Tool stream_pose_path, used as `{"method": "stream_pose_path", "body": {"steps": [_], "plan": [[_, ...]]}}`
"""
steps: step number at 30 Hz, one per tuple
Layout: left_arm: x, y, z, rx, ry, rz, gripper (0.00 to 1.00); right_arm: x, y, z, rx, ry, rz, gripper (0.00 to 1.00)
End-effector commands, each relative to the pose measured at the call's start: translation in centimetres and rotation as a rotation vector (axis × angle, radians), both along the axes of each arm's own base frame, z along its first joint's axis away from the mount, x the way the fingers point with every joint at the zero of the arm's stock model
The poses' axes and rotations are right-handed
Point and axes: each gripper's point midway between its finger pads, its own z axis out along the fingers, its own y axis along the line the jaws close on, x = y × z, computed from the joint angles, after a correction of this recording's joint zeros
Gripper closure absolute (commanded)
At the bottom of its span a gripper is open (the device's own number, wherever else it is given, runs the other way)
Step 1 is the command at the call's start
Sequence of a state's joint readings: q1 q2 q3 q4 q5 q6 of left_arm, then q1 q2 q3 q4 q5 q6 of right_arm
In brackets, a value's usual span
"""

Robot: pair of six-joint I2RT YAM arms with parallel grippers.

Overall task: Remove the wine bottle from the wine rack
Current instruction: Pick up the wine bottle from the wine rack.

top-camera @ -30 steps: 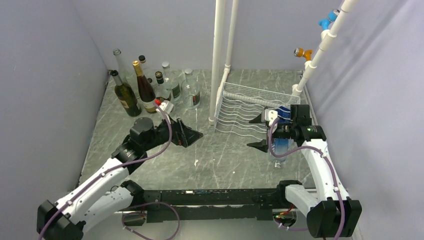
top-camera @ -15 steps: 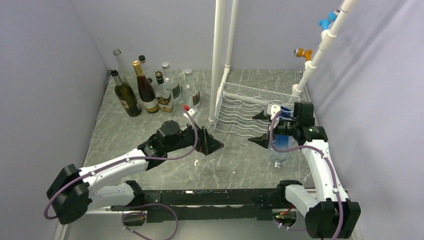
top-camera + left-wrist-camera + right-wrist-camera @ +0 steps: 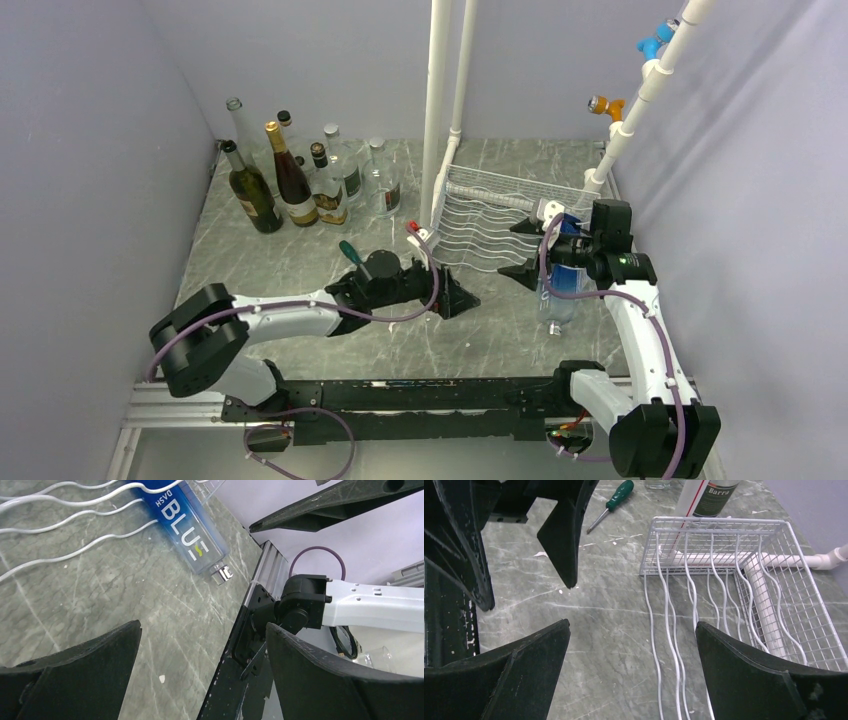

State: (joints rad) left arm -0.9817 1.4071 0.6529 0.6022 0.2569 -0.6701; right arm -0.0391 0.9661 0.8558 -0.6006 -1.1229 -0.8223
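We see the left gripper (image 3: 466, 299) and right gripper (image 3: 520, 250) both spread wide, empty (blue wine bottle (image 3: 182, 530) lies partly on the wine rack (image 3: 480, 230)).

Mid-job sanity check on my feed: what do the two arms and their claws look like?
Both have white links and black joints: left arm, right arm. A purple cable runs along each. The left claw and right claw have black, wedge-shaped fingers.
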Motion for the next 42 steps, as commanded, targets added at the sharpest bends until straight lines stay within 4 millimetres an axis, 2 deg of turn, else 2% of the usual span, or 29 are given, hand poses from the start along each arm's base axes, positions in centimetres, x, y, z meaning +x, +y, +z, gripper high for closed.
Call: {"method": "stream_pose_path", "body": {"steps": [1, 7, 12, 23, 33, 42], "plan": [[0.7, -2.6, 3.8, -0.146, -0.055, 0.002, 0.0, 0.7, -0.3, 1.5, 0.007, -0.044, -0.032, 0.0], [0.5, -4.7, 2.3, -0.152, -0.019, -0.009, 0.0, 1.4, -0.6, 1.4, 0.006, -0.032, -0.077, 0.0], [0.6, -5.5, 1.5, -0.144, -0.009, 0.021, 0.0, 2.2, -1.0, 1.6, 0.009, -0.027, -0.126, 0.0], [2.3, -7.2, -1.5, -0.096, 0.095, 0.181, 0.0, 4.7, -2.5, 2.3, 0.047, 0.005, -0.309, 0.0], [3.0, -10.8, -3.1, -0.128, 0.126, 0.225, 0.0, 6.4, -4.0, 2.6, 0.079, 0.024, -0.459, 0.0], [2.6, -14.2, -4.4, -0.174, 0.166, 0.219, 0.01, 7.2, -4.7, 2.8, 0.095, 0.029, -0.526, 0.0]]}}
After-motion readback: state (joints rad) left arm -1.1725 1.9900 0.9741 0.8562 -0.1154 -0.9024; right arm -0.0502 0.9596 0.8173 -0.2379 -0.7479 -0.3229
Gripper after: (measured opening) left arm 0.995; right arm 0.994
